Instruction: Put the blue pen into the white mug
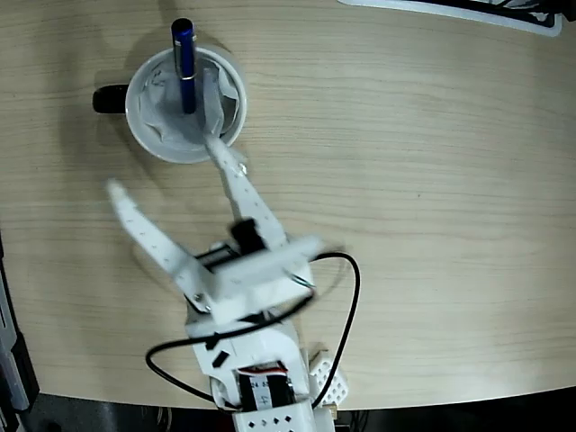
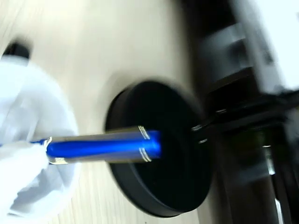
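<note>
Pen position: the blue pen (image 1: 184, 65) stands inside the white mug (image 1: 144, 121), its long axis leaning toward the far rim in the fixed view; the gripper (image 1: 162, 166) is spread wide and holds nothing; 1 finger tip lies at the near rim, the other well clear on the table (image 1: 432, 180); the pen lies beyond the gripper, so retreat looks due.

A light wood-grain desk (image 1: 432, 162) spreads beyond the fingers. In the wrist view, 1 round black disc-shaped base (image 2: 161, 186) rests on it, ahead of the fingers, beside blurred dark equipment (image 2: 243, 102).
</note>
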Robot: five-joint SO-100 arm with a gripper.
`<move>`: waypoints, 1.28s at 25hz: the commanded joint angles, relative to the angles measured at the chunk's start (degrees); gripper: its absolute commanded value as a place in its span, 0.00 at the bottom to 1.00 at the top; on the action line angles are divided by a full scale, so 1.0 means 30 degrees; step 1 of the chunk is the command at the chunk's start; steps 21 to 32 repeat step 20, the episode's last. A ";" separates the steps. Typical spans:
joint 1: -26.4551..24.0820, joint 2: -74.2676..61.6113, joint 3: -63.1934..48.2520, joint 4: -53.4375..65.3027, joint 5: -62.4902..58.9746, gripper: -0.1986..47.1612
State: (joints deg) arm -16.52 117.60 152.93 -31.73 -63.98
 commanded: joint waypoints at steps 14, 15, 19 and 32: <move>0.7529 1.6904 0.6973 1.1777 1.8398 0.00; 0.7793 1.7783 0.6826 1.4180 1.9248 0.00; 0.7998 1.9717 0.6621 2.1387 2.1152 0.00; 0.7910 1.9980 0.6680 2.2559 2.1299 0.00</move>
